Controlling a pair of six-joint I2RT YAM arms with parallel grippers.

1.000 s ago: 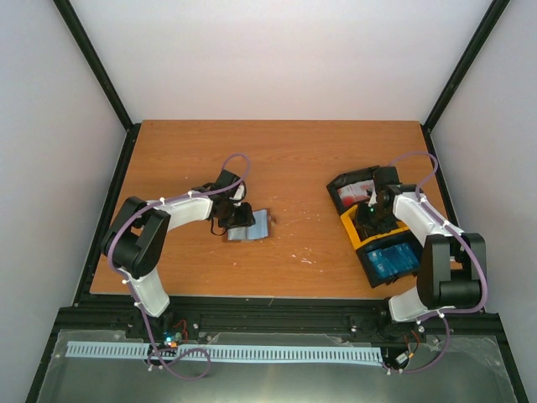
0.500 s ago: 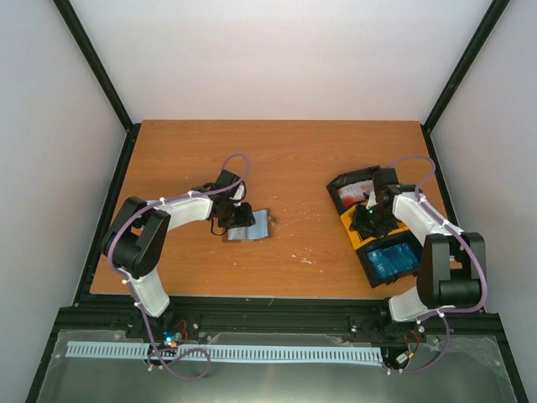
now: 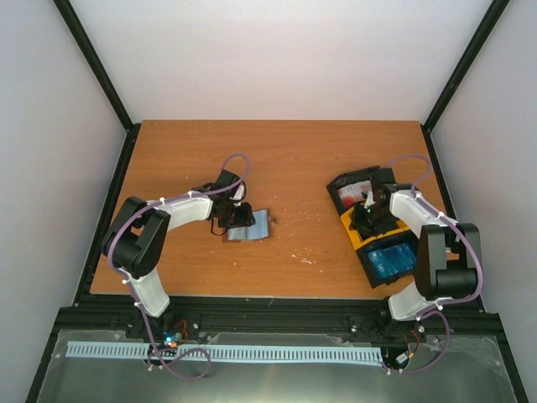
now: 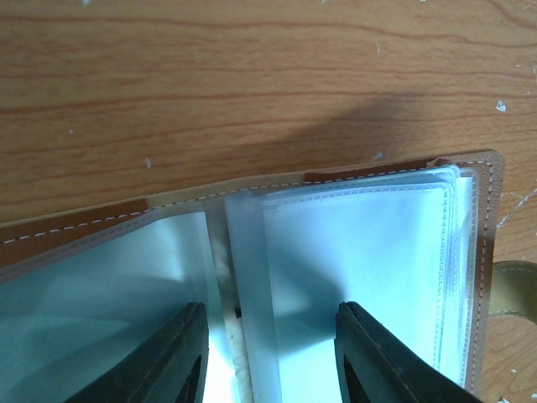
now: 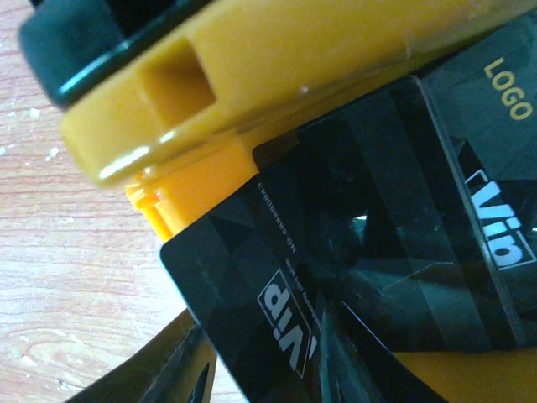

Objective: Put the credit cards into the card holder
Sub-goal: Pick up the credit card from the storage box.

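Top-down cam first: left gripper (image 3: pixel 237 217) is parked on the card holder (image 3: pixel 256 225), which lies open left of centre on the table (image 3: pixel 294 159). Right gripper (image 3: pixel 369 217) is down in the yellow tray (image 3: pixel 384 238). That tray sits btw a black tray of red-and-white cards (image 3: pixel 352 191) above it in frame and a black tray of blue cards (image 3: pixel 393 260) below. There's plenty of bare wood btw holder and trays for carrying across, but the trays hug the right table edge.

Left wrist cam: card holder (image 4: pixel 84 228) is spread flat, brown stitched border up top, clear sleeves (image 4: pixel 361 269) stacked on the right half. The fingers (image 4: pixel 180 357) stand apart either side of the spine w/ nothing pinched, prob just pinning it open. The sleeves look floppy and slick, so I'd guess a card has to slide in edge-first.

Right wrist cam: two dark VIP cards (image 5: pixel 470 168) overlap in the yellow tray (image 5: pixel 252 67). The nearer one's corner pokes btw the right gripper (image 5: pixel 260 361) fingers, but I can't tell if it's clamped. The cards look thin, stiff, light and slippery imo, so take one by a free corner or short edge. The tray wall sits close at upper left, so there's not much tilt room.
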